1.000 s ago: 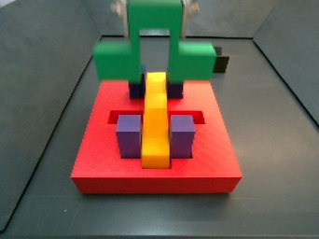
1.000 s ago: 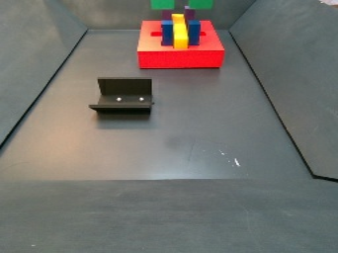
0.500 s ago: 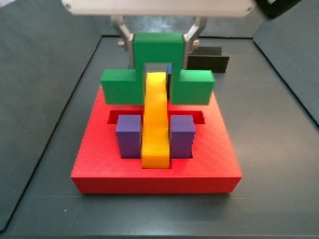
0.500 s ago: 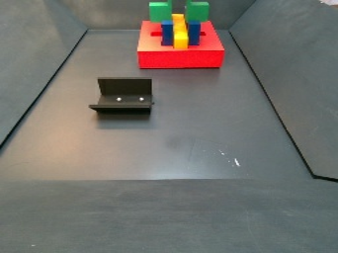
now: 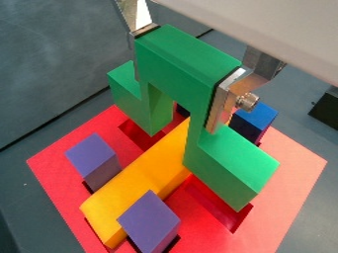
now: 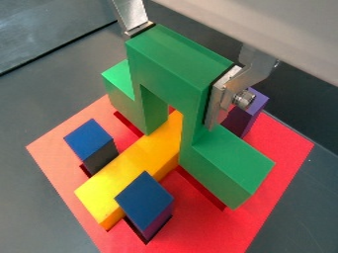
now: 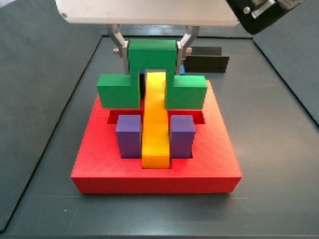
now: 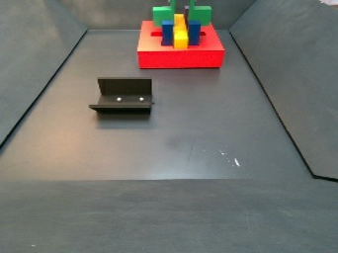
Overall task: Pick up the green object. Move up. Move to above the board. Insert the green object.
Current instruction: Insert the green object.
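The green object (image 7: 153, 65) is a block with a tall central column and two lower side arms. It straddles the middle of a yellow bar (image 7: 155, 117) over the red board (image 7: 214, 155). Its arms hover low over the board's middle slots. My gripper (image 7: 153, 44) is shut on the column's top. Both wrist views show the silver fingers (image 5: 235, 94) (image 6: 222, 99) pressed on its two sides, the green object (image 5: 185, 69) (image 6: 172, 74) between them. In a side view the block (image 8: 164, 15) hangs just above the board (image 8: 185, 57), over its middle.
Two purple cubes (image 7: 129, 135) (image 7: 184, 133) flank the yellow bar in the board's recess. A flat black block (image 7: 208, 63) lies behind the board. The fixture (image 8: 122, 96) stands on the grey tray floor, left of middle. Tray walls rise on the sides.
The gripper has come down with the green object. The block was above the board's middle and now hangs lower, astride the yellow bar.
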### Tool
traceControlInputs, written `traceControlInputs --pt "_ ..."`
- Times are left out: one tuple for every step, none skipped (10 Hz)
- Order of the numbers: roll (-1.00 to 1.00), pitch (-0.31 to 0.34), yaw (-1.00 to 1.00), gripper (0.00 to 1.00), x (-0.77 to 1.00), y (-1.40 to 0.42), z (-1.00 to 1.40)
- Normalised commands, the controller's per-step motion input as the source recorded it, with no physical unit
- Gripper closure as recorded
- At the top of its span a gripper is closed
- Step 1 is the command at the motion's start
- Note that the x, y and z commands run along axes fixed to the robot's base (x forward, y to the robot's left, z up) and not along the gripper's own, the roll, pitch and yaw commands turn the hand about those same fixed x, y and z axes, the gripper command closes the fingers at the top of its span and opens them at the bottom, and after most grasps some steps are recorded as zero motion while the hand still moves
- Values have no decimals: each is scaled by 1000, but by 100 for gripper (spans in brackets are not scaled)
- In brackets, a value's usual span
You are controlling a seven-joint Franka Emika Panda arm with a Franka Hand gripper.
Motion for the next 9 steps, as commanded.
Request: traceControlInputs --pt "0 -116 0 100 0 0 -209" --pt "21 -71 0 100 280 -29 -363" --pt "49 -51 0 100 306 -31 -349" --pt "50 -40 -23 100 214 -60 -257" --pt "49 -26 -9 100 37 -34 -154" --pt "53 -20 0 100 0 -23 -83" --pt "97 -11 0 100 -26 0 -117" --pt "171 -3 -23 100 -111 0 -166" --pt "194 -7 -26 100 -129 0 -171"
